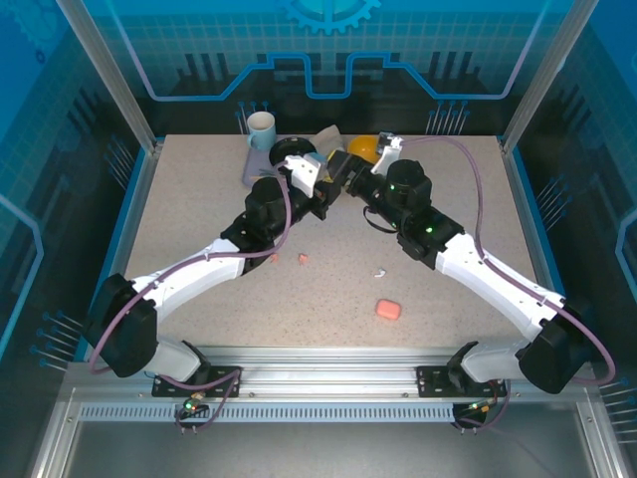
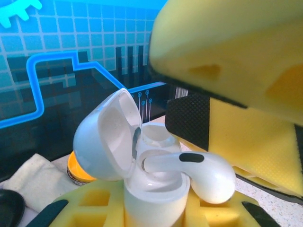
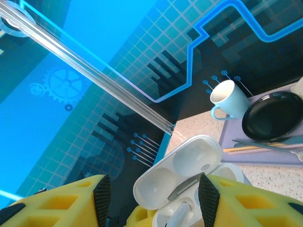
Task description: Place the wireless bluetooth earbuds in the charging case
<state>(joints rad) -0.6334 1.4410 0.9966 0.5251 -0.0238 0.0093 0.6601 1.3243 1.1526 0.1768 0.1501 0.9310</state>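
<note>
At rear, left pincer (image 2: 156,210) clamps charging case (image 2: 102,142).

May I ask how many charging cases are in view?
2: a white case, lid open, in the left gripper; a closed pink case on the table. Others may be hidden.

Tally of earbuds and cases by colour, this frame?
Salmon-pink earbuds: 2, loose on the table
White earbuds: 2, one on the table, one lying across the open case
Pink case: 1, shut
White case: 1, open
Total: 6
</note>
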